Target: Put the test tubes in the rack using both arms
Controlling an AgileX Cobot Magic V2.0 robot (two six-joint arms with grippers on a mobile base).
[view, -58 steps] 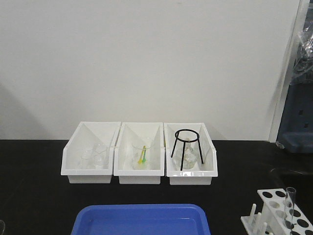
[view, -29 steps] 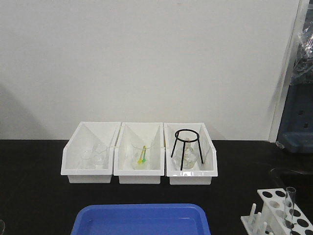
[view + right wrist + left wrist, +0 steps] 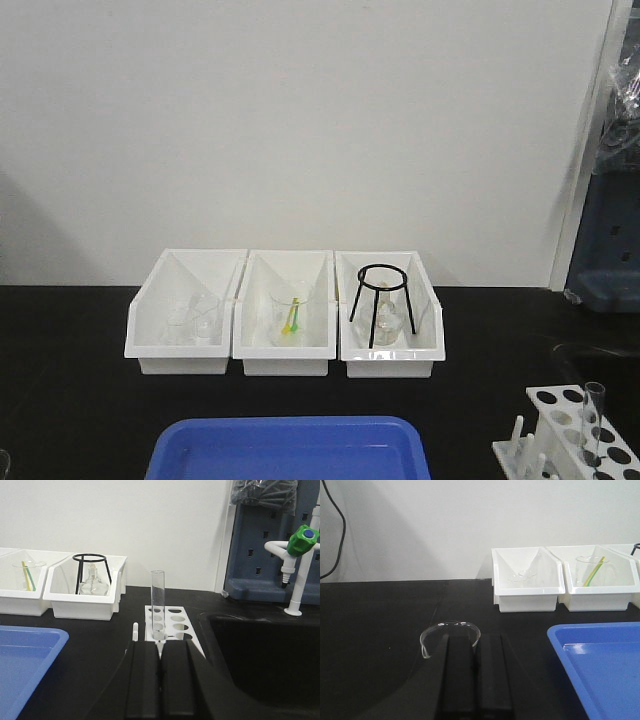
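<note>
One clear test tube (image 3: pixel 157 600) stands upright in a hole of the white rack (image 3: pixel 176 616), just ahead of my right gripper (image 3: pixel 160 647), which is shut with nothing between its fingers. The rack (image 3: pixel 556 412) and the tube (image 3: pixel 593 418) also show at the bottom right of the front view. My left gripper (image 3: pixel 475 639) is shut and empty, low over the black table. Neither arm shows in the front view. No other test tube is in view.
A clear beaker's rim (image 3: pixel 451 625) stands right behind the left fingertips. Three white bins (image 3: pixel 286 312) hold beakers, a flask and a black tripod (image 3: pixel 382 300). A blue tray (image 3: pixel 290 448) lies at the front. A dark sink (image 3: pixel 265 650) and a tap (image 3: pixel 298 555) are to the right.
</note>
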